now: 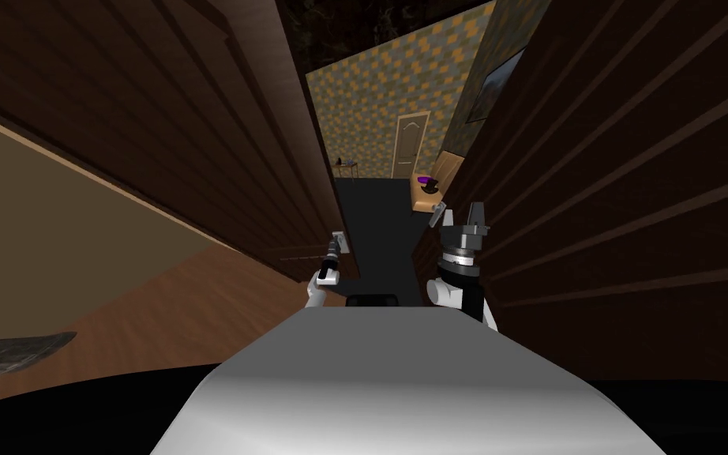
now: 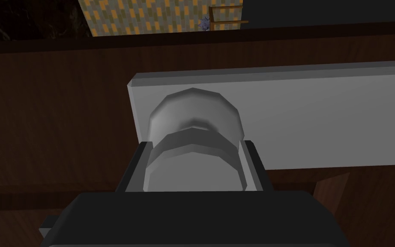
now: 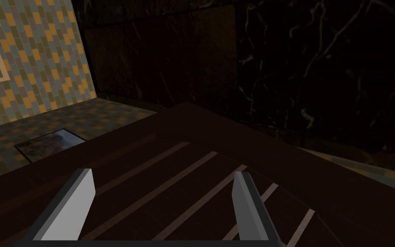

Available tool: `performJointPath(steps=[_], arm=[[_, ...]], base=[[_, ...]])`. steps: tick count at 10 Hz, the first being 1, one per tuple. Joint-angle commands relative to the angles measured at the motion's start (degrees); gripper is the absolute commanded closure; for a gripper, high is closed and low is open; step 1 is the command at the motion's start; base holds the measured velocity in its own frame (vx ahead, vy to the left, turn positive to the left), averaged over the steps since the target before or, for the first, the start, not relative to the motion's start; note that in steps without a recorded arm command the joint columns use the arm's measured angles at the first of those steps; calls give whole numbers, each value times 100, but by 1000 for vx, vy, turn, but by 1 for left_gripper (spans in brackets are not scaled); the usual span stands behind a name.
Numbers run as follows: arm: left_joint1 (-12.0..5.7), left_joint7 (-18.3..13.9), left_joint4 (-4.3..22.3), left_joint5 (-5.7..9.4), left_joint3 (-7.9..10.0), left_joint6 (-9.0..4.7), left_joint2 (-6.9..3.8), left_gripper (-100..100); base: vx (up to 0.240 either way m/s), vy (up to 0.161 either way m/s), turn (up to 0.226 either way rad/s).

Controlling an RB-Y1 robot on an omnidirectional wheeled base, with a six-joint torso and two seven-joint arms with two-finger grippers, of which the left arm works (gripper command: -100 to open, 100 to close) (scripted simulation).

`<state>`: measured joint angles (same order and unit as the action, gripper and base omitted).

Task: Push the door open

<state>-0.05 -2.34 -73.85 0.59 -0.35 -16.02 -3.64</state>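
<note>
1. Left wrist view: the left gripper (image 2: 194, 148) is closed on the grey knob (image 2: 192, 113), with one finger pressing each side. The knob sits on a grey plate (image 2: 321, 115) fixed to the dark brown door (image 2: 55, 120).
2. In the head view the door stands partly open on my left, and its edge borders a narrow gap to a hallway (image 1: 378, 229).
3. To push well, I think the arm should press forward along the swing of the door with a firm grip, while the base follows slowly.
4. The right gripper (image 1: 459, 217) is open and empty, close to a dark striped panel (image 1: 631, 197) on the right. It could scrape there.
5. Beyond the gap are a bench (image 1: 419, 197), a small table (image 1: 347, 166) and a pale door (image 1: 410, 146), all well apart from me.
</note>
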Motion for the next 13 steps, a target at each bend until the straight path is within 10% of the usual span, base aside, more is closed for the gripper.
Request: performJointPath(steps=[1,13], arm=[[-44,33,32,20,202,-24,-21,100],[-132,157,189,80,818,-13,84,100]], base=[[119,-104,82],[137,-93,61]])
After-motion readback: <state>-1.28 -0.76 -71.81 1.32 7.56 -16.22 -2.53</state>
